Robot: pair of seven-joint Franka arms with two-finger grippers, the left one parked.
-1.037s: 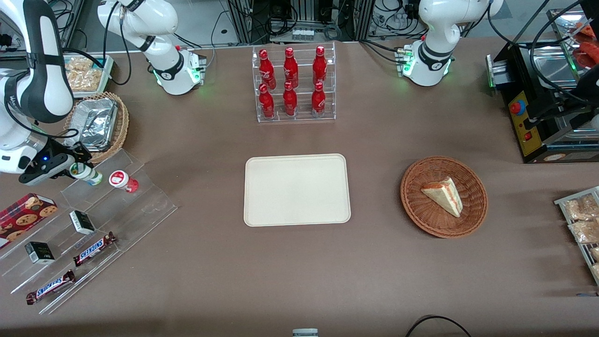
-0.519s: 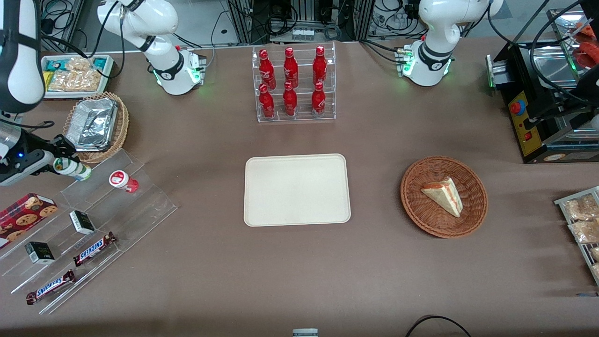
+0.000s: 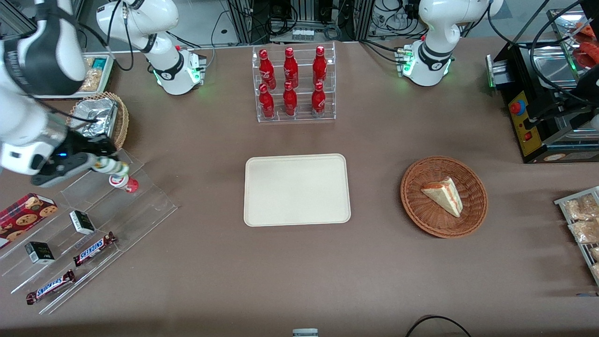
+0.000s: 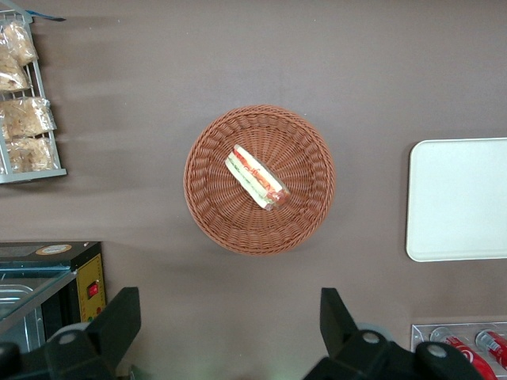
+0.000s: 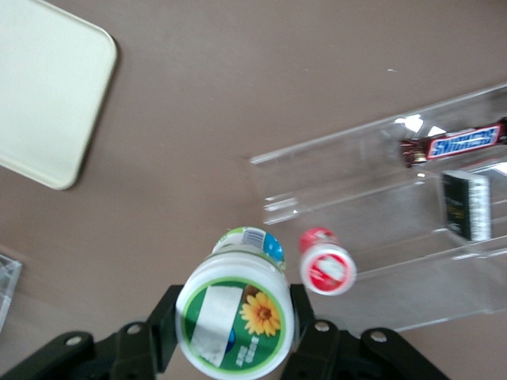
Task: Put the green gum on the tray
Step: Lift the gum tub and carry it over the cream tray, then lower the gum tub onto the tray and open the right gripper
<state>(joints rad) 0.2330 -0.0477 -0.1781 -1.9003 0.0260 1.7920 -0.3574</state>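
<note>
Since half a second ago your gripper [image 3: 108,164] has swung in from the working arm's edge of the worktop [image 3: 299,271] toward the tray [image 3: 296,189], carrying the green gum [image 3: 110,165] with it. You now have the jaws clamped on the canister's sides, and it hangs in the air well above the red-labelled canister [image 3: 122,180] on the clear stepped display stand [image 3: 93,220]. In the front view the gum mostly shows, sticking out past the gripper, though blurred; the wrist view gives you its round labelled end [image 5: 234,318] plainly, with the black fingers [image 5: 169,326] pressed against it. The tray lies well apart from the gum, nearer the parked arm's end, and the wrist view cuts it to one end with two rounded corners [image 5: 47,91]. Your arm hides part of the foil tray in its wicker basket [image 3: 99,118].
</note>
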